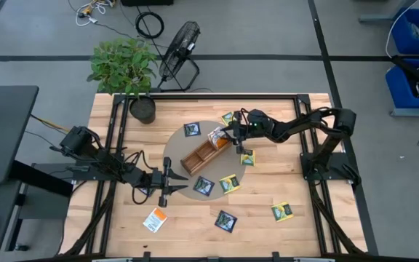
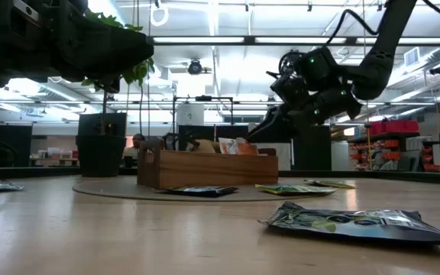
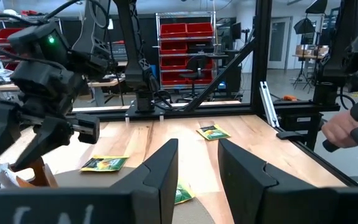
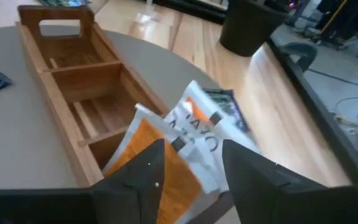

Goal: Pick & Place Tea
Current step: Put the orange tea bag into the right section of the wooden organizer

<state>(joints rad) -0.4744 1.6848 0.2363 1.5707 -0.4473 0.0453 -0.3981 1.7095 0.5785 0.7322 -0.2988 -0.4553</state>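
The wooden tray (image 1: 206, 154) lies on a round mat in the middle of the table. Orange-and-white tea packets (image 4: 194, 121) stand tilted in the tray's end compartment, their tops sticking out above the rim (image 2: 231, 145). My right gripper (image 4: 191, 149) hovers open just over that end of the tray (image 1: 229, 137), one finger on each side of the packets' tops. My left gripper (image 3: 197, 149) waits open and empty at the mat's near left edge (image 1: 167, 183). Other tea packets lie flat around the tray, among them a navy one (image 1: 192, 129) and a yellow-green one (image 1: 229, 183). My right gripper stands open over the orange-and-white packets' upper edge (image 4: 166, 134), coming slanting down from the table's right. I cannot tell whether a finger touches them. The packets rest in the tray's compartment, leaning on its walls.
More packets lie on the bare wood near the front: an orange-and-white one (image 1: 155, 219), a navy one (image 1: 225, 220), a yellow-green one (image 1: 281, 212). A potted plant (image 1: 142, 109) stands at the far left corner. A black frame (image 1: 209, 94) borders the table.
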